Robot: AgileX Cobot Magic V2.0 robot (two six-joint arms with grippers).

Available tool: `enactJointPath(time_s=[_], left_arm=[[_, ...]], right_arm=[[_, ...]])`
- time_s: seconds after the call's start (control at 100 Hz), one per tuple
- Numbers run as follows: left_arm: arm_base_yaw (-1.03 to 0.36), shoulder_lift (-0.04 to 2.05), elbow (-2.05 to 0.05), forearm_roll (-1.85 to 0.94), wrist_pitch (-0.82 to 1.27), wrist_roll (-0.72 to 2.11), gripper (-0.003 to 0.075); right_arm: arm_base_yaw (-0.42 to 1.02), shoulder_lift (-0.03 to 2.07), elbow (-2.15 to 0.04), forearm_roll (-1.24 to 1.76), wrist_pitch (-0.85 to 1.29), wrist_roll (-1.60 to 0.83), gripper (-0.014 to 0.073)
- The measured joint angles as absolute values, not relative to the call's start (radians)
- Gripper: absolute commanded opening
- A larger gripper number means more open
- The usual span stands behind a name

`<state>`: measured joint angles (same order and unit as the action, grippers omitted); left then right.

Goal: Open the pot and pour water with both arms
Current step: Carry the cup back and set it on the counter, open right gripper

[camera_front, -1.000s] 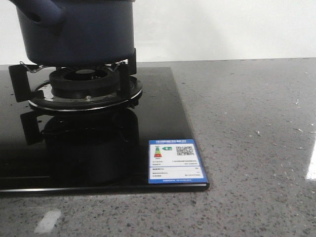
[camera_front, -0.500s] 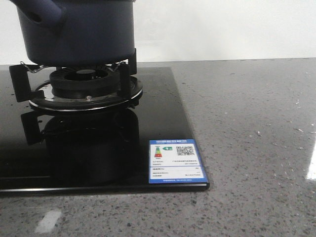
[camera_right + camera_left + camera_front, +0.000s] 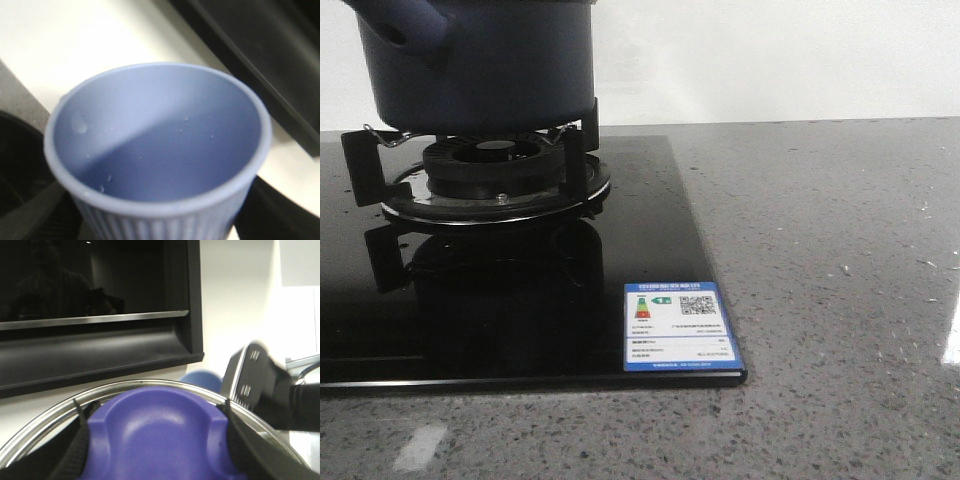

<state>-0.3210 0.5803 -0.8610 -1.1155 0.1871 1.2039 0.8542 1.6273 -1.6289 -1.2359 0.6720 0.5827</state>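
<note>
Nudged slightly rightward against a second ago: cooktop (image 3: 655, 215), with pot (image 3: 490, 60) resting on burner (image 3: 485, 172) supports, far left. Clamped by left gripper (image 3: 155, 457): purple lid knob (image 3: 155, 427). Pinched by right gripper (image 3: 155, 227): ribbed pale cup (image 3: 160, 130).

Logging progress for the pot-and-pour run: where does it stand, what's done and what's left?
Done: nearly all the pouring. The pot sits on the burner; its top is cropped out of the front view.
In hand: left gripper is closed on the lid's purple knob, steel rim behind. Right gripper holds the pale blue ribbed cup, tipped toward the pot, only droplets inside.
Left: moving the cup away; lid removal can't be judged.
</note>
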Motion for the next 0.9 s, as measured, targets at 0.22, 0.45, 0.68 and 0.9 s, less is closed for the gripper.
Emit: enactJointPath(time_s=[0.22,0.45,0.68,0.9], left_arm=[[-0.354,0.643,-0.859,-1.106,0.187,1.204,0.025],[-0.355,0.658,-0.859,-1.103,0.191,1.204,0.025],[-0.355,0.658,-0.859,-1.103,0.199,1.204,0.025],[-0.355,0.658,-0.859,-1.1,0.267,1.204,0.025]], right_arm=[[0.79,1.39,-1.461,-1.195,0.674,0.75,0.0287],[0.669,1.095,-1.07,-1.28,0.509,0.975,0.0287],[0.577,0.969,-0.734,-1.412,0.441,1.257,0.0287],[0.559,0.968,-0.59,-1.602,0.446,1.602,0.0287]])
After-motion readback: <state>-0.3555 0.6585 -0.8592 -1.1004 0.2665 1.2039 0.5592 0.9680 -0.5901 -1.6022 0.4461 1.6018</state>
